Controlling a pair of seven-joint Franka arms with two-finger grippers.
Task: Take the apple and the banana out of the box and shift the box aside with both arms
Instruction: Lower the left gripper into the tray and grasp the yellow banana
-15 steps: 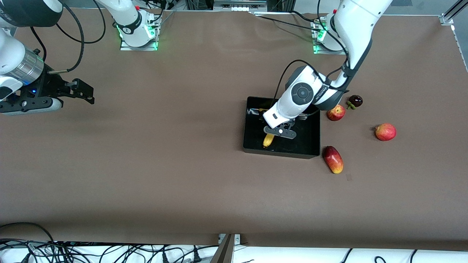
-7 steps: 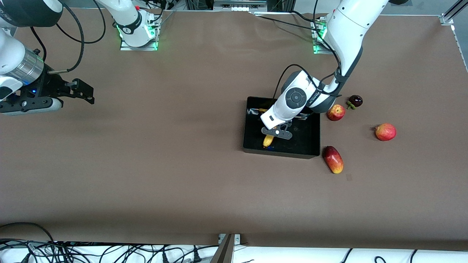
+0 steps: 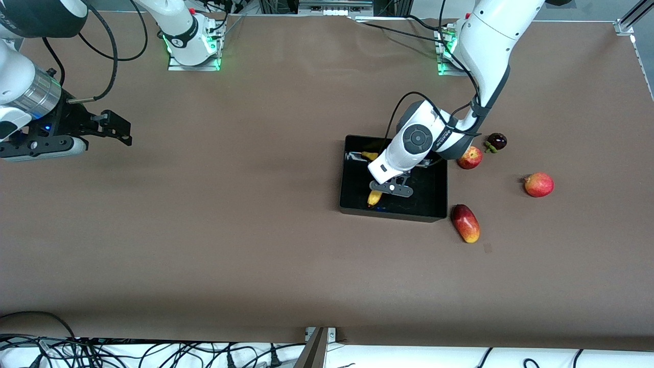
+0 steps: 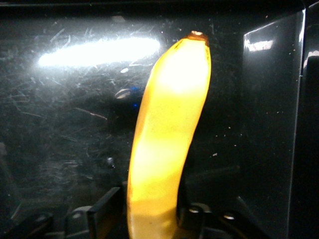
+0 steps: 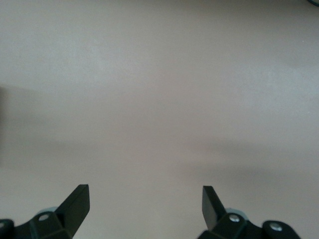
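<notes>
Left wrist view: the left gripper (image 4: 149, 219) is seen with its black fingers (image 4: 102, 211) closing on both sides of the banana (image 4: 167, 144), the fruit not yet clamped between them. The banana is lit bright yellow and its brown tip points away from the camera, over the scratched glossy floor of the box (image 4: 60, 124). One upright inner wall of the box is visible beside the fruit.

In the front view the left gripper (image 3: 391, 188) is lowered inside the box (image 3: 434, 202), with the banana (image 3: 374, 198) protruding from under it toward the front camera (a second short yellow piece shows at the box wall farther from that camera). The box lies on the brown table (image 3: 255, 230), toward the left arm's end.

Just beside the box an apple (image 3: 469, 157) is placed, with a dark mangosteen (image 3: 496, 141) near it. A second red fruit (image 3: 538, 184) lies well apart from the box, and a mango (image 3: 465, 223) lies near the box corner nearest the front camera.

The right gripper (image 5: 144, 204) is held with its fingers (image 5: 75, 204) wide apart over bare table at the right arm's end, where that arm waits.
</notes>
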